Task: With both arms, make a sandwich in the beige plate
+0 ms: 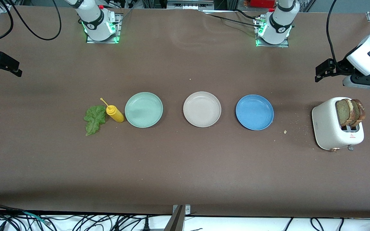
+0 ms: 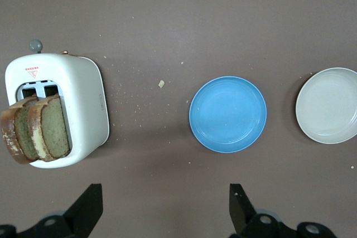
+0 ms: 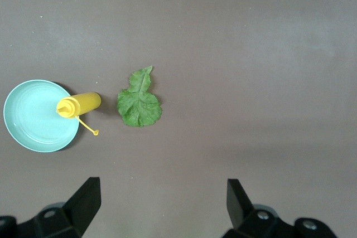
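The beige plate (image 1: 202,109) (image 2: 328,106) lies bare at the table's middle, between a mint-green plate (image 1: 143,109) (image 3: 39,115) and a blue plate (image 1: 254,112) (image 2: 227,114). Two brown toast slices (image 1: 350,112) (image 2: 36,129) stick up from a white toaster (image 1: 332,128) (image 2: 83,104) toward the left arm's end. A green lettuce leaf (image 1: 94,119) (image 3: 139,102) lies flat toward the right arm's end. My left gripper (image 1: 320,73) (image 2: 165,199) hangs open above the table beside the toaster. My right gripper (image 1: 15,70) (image 3: 162,193) hangs open over bare table, apart from the leaf. Neither holds anything.
A yellow squeeze bottle (image 1: 114,113) (image 3: 79,104) stands upright between the lettuce and the mint-green plate. Crumbs (image 1: 285,131) dot the brown table between the blue plate and the toaster. Cables run along the table's front edge.
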Robot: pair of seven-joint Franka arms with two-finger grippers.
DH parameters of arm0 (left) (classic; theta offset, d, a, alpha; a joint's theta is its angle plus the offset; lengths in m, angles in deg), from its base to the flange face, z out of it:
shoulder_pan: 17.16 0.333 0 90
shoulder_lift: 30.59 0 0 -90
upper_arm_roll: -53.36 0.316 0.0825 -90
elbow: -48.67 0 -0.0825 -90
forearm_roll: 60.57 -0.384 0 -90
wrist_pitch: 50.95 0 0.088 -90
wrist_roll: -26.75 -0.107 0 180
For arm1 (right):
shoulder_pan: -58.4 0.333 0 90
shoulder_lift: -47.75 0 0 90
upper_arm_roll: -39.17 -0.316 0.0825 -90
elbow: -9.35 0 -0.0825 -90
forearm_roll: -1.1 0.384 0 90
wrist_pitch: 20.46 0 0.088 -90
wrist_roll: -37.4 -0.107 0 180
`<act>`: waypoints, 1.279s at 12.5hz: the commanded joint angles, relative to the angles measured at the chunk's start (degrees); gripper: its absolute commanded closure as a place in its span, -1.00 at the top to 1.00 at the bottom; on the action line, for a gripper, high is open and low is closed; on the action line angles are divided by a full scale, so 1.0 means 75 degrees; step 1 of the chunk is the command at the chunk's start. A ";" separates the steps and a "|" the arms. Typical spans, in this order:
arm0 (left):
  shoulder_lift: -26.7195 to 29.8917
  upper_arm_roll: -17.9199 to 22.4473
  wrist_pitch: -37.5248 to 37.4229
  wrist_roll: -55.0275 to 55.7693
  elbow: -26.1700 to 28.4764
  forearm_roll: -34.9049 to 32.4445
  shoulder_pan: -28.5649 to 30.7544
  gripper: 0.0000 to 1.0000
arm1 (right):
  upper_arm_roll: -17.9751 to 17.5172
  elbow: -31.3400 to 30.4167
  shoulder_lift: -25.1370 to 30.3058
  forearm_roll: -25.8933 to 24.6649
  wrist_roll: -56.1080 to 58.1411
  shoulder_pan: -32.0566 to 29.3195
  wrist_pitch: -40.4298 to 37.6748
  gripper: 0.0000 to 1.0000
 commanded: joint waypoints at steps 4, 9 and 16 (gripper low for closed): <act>0.0073 -0.0052 0.0010 -0.0165 0.0022 -0.0149 0.0081 1.00 | -0.0010 0.0299 -0.0090 -0.0055 -0.0026 -0.0059 -0.0204 1.00; 0.0085 -0.0041 0.0010 -0.0165 0.0022 -0.0161 0.0081 1.00 | -0.0010 0.0299 -0.0090 -0.0066 -0.0003 -0.0071 -0.0216 1.00; 0.0085 -0.0041 0.0010 -0.0177 0.0022 -0.0161 0.0081 1.00 | -0.0010 0.0299 -0.0090 -0.0078 -0.0002 -0.0071 -0.0227 1.00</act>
